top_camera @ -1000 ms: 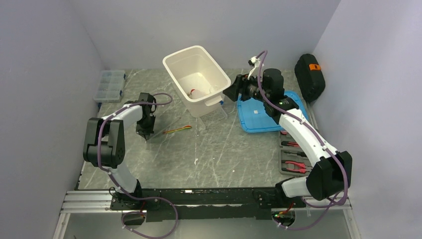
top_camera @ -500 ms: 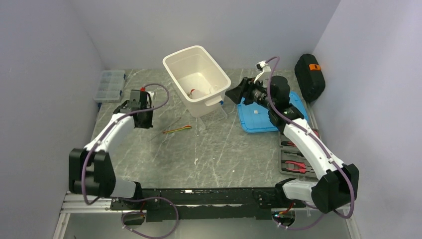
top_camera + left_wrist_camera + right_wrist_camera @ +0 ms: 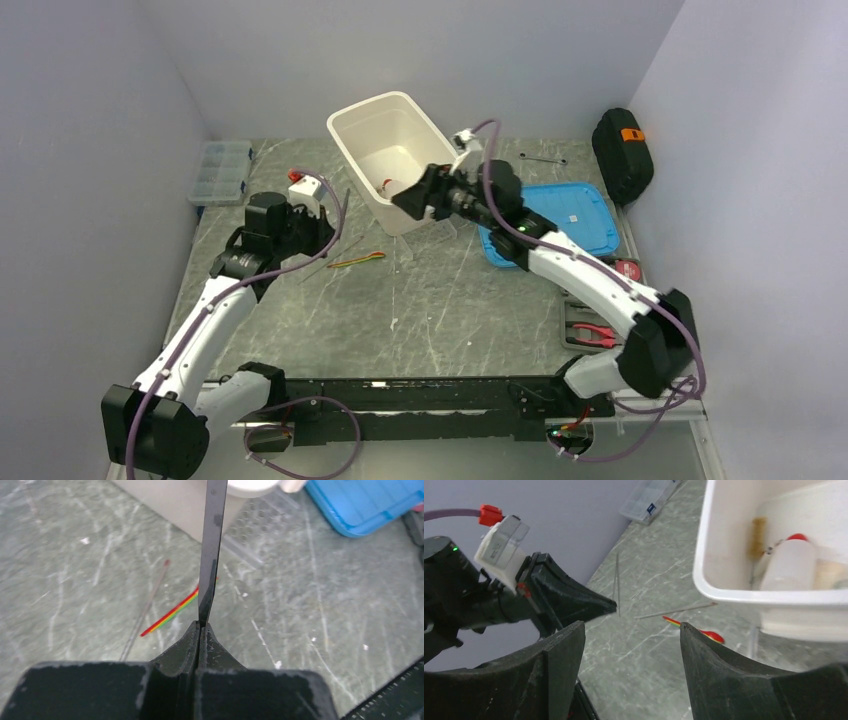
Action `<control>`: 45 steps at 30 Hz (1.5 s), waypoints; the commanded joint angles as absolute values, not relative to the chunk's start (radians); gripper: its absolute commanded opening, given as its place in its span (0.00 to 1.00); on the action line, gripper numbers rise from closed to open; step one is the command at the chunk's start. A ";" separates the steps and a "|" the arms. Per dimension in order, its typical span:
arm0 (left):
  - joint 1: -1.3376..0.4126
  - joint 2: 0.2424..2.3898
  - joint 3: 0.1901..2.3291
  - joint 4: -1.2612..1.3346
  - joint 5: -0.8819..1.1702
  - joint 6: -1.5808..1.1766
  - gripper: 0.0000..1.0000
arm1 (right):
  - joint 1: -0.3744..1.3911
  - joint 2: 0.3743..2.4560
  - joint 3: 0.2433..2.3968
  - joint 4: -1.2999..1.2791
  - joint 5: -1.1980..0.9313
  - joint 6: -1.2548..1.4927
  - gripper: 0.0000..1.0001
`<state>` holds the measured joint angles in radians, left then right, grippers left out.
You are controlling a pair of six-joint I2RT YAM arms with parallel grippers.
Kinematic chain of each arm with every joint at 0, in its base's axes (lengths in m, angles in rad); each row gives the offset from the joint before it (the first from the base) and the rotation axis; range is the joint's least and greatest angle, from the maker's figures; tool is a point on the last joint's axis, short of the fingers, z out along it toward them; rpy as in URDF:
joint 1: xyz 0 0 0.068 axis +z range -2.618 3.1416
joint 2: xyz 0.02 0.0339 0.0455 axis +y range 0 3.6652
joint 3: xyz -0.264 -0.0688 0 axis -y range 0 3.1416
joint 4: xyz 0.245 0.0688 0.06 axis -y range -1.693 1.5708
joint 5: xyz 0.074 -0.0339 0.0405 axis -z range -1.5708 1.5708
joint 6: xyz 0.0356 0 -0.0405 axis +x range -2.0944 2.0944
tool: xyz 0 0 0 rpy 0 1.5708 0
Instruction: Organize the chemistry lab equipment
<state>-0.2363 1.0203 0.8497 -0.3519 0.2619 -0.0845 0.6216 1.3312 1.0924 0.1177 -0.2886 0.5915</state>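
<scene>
Left gripper clamped on thin metal tongs, whose far end is cut off by the frame top. Striped stick on the table below. Tube rack half hidden by white bin. Squeeze bottle inside the bin. Right gripper jaws apart, empty, near the bin's wall.

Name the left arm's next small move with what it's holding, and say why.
Probably swing the left end effector toward the right gripper and hold the tongs out for it to take. The left jaws are shut on the thin metal tongs, lifted off the table, and the right gripper is open and empty close by, so it looks ready to take them.
</scene>
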 commanded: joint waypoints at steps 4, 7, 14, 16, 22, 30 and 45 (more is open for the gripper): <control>-0.265 0.998 0.837 -0.258 0.445 -0.133 0.00 | 0.762 1.529 1.282 0.132 -0.183 0.569 0.72; -0.273 0.993 0.836 -0.257 0.448 -0.138 0.00 | 0.795 1.585 1.336 0.103 -0.150 0.556 0.69; -0.286 0.998 0.840 -0.262 0.465 -0.143 0.00 | 0.853 1.654 1.389 0.088 -0.030 0.528 0.65; -0.292 0.999 0.841 -0.262 0.466 -0.143 0.00 | 0.868 1.666 1.399 0.077 0.051 0.517 0.63; -0.300 1.005 0.845 -0.271 0.458 -0.140 0.00 | 0.886 1.684 1.400 0.091 0.159 0.511 0.52; -0.307 1.017 0.848 -0.280 0.454 -0.138 0.00 | 0.890 1.684 1.387 0.154 0.157 0.529 0.40; -0.316 1.020 0.865 -0.310 0.455 -0.112 0.41 | 0.890 1.681 1.373 0.181 0.153 0.531 0.00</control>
